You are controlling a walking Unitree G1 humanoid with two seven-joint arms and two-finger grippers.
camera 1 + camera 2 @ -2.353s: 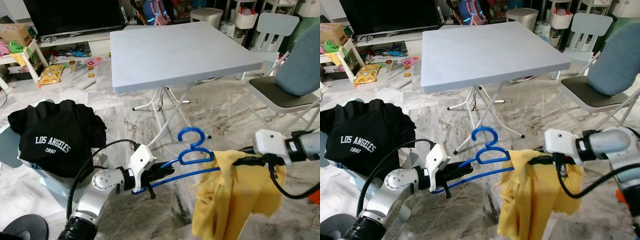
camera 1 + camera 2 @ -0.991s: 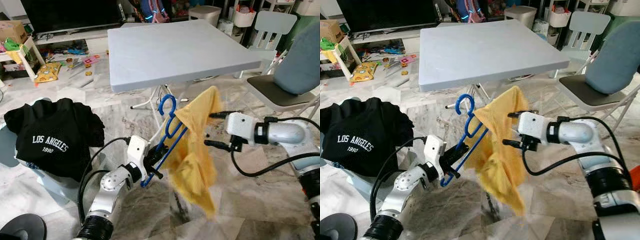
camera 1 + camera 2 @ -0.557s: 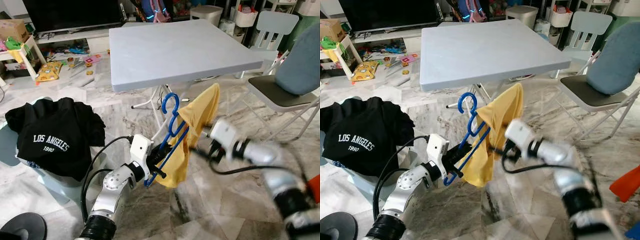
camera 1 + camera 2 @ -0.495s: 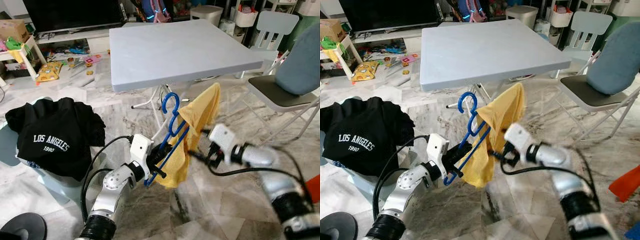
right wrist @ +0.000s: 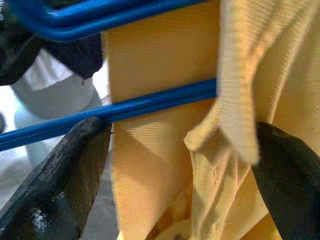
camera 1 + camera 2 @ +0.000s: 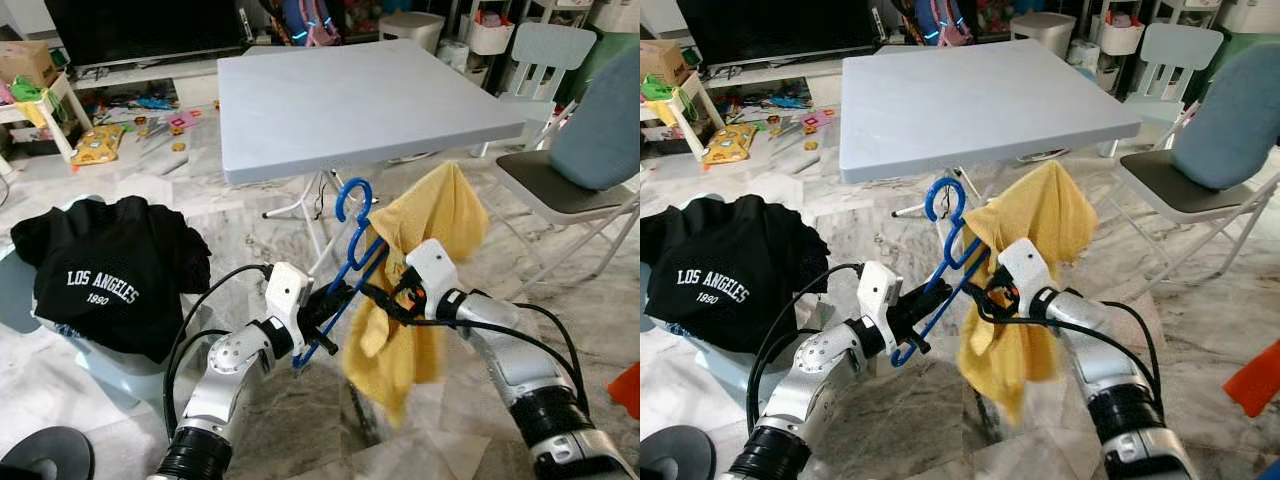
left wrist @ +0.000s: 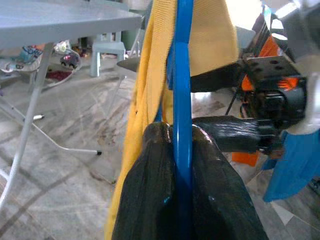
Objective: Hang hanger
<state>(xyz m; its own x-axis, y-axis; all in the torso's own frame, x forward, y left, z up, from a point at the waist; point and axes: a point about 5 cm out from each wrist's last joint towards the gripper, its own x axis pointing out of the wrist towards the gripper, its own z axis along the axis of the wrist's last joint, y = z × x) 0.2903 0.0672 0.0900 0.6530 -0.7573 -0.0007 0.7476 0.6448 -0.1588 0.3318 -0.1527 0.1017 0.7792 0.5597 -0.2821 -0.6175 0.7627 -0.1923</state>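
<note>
We see the left gripper [image 6: 322,312] clamped tight on the lower bar of a blue hanger [image 6: 352,245], its two black fingers [image 7: 150,200] pinched against the plastic with no gap showing. The hanger tilts upward, hook uppermost, just below the near edge of the grey folding table [image 6: 360,100]. A yellow garment [image 6: 420,270] drapes over its far arm and hangs down toward the marble floor [image 6: 250,220]. The right gripper [image 6: 385,300] stands with its jaws wide apart, the cloth and a hanger bar between them; whether either finger [image 5: 65,170] touches the fabric is hard to judge. To the left lies a black Los Angeles shirt [image 6: 105,270]. A chair [image 6: 570,180] stands beyond on the right.
</note>
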